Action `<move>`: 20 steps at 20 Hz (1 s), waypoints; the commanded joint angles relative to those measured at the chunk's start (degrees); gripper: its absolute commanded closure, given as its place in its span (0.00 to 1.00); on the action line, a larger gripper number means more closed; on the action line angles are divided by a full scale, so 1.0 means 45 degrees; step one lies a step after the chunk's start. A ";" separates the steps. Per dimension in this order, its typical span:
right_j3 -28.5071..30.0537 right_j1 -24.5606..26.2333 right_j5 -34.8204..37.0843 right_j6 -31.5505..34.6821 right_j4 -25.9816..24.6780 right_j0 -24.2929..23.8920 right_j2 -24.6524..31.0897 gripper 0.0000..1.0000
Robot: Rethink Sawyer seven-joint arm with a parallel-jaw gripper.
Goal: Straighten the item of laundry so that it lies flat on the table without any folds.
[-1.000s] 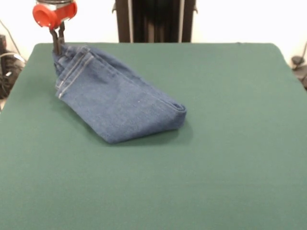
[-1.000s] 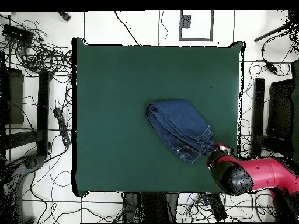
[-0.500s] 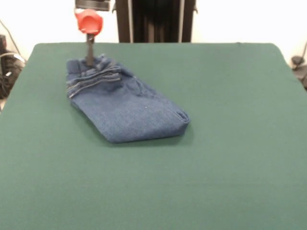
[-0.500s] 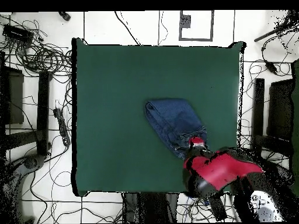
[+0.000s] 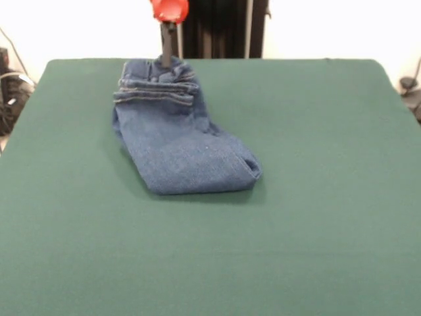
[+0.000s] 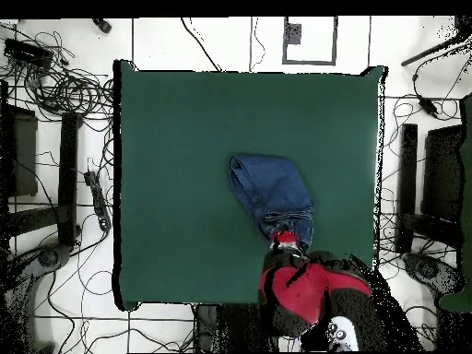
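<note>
Folded jeans [image 5: 179, 141] on green table [image 5: 316, 197]; claw [image 5: 168, 59] pinching hemmed end at far edge.

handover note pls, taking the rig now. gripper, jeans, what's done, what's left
Gripper: down at the far end of the jeans, at the stitched band, apparently pinching that edge; grip itself can't be confirmed.
Jeans: on the green table, left of centre in the front view, folded over on themselves, with a rounded fold at the near right end.
Done: far edge apparently in hand, nothing spread out yet.
Left: open out the fold and lay the jeans flat with no creases.
</note>
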 commanded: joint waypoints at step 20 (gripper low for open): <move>-0.0806 0.4708 -0.5420 0.1604 0.3885 0.0242 -0.4539 0.00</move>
